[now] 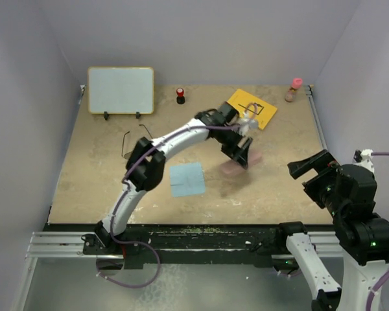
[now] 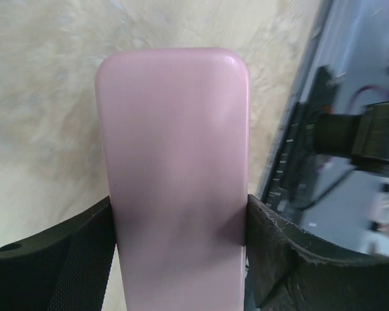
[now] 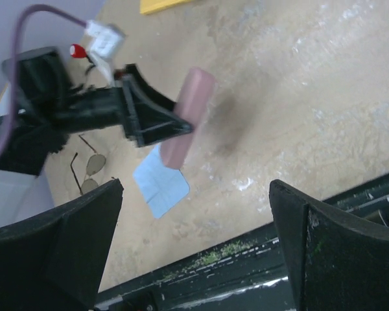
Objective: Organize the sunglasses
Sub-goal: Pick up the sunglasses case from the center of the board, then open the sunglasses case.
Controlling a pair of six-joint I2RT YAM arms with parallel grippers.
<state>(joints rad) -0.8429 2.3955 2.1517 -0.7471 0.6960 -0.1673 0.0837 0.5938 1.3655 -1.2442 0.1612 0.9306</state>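
My left gripper [image 1: 240, 154] is shut on the closed pink oblong case [image 1: 238, 165] and holds it a little above the table, right of centre. In the left wrist view the case [image 2: 175, 149] fills the space between the black fingers [image 2: 65, 259]. The sunglasses [image 1: 131, 145], thin black wire with tinted lenses, lie at the left, partly hidden behind my left arm's elbow. They also show in the right wrist view [image 3: 87, 173]. The light blue cloth [image 1: 187, 179] lies flat in the middle. My right gripper [image 1: 309, 173] is open and empty near the front right edge.
A yellow card [image 1: 253, 108] lies behind the case. A framed whiteboard [image 1: 120, 91] stands at the back left. A small red-topped object [image 1: 180, 95] and a pink-capped bottle [image 1: 294, 89] stand along the back. The black front rail [image 3: 246, 259] lies along the table's front edge.
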